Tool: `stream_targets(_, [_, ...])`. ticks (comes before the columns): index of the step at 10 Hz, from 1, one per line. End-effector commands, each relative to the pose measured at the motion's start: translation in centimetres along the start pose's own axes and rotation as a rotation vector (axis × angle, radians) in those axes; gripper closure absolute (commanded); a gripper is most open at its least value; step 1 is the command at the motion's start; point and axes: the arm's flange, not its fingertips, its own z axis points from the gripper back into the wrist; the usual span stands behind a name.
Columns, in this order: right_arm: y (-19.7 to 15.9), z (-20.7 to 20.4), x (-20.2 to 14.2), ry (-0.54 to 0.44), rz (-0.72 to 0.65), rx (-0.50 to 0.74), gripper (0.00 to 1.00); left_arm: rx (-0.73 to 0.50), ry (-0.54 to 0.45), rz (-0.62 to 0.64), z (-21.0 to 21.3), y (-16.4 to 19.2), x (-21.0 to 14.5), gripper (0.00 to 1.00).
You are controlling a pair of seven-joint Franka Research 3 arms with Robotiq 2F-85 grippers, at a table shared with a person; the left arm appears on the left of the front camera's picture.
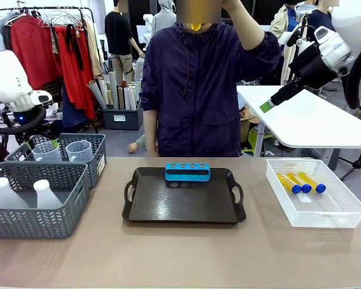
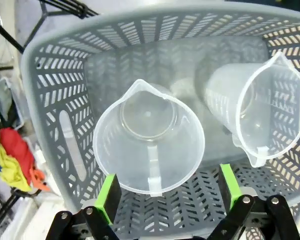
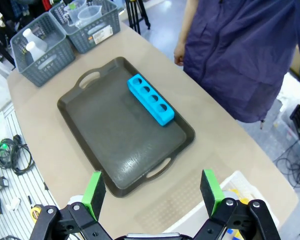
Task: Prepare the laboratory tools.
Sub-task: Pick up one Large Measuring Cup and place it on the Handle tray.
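My left gripper (image 2: 169, 189) hangs open over the rear grey basket (image 2: 50, 100). A clear measuring beaker (image 2: 149, 135) stands below, between its green pads, and a second beaker (image 2: 262, 107) stands beside it. The front view has the beakers (image 1: 78, 150) at the left and two white conical flasks (image 1: 45, 194) in the nearer grey basket. The blue four-hole rack (image 1: 187, 172) stands empty at the far side of the black tray (image 1: 183, 208). Three blue-capped amber tubes (image 1: 301, 182) lie in the white basket (image 1: 343, 208). My right gripper (image 3: 152, 186) is open, high above the table's right side (image 1: 266, 107).
A person in a dark jacket (image 1: 198, 90) stands at the far edge behind the tray, one arm raised with something yellow (image 1: 195, 25) near the hand. A white table (image 1: 313, 120) stands behind at the right. Bare tabletop (image 1: 180, 253) lies in front of the tray.
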Motion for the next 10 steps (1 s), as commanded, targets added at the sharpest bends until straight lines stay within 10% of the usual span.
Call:
stream_targets(1, [0.0,0.1,0.1,-0.010,0.003,0.012,0.00,0.031,0.026,0.040,0.2,0.5,0.3,0.00])
stream_targets(10, [0.0,0.1,0.1,-0.010,0.003,0.012,0.00,0.047,0.088,0.039,-3.0,0.4,-1.0,0.00])
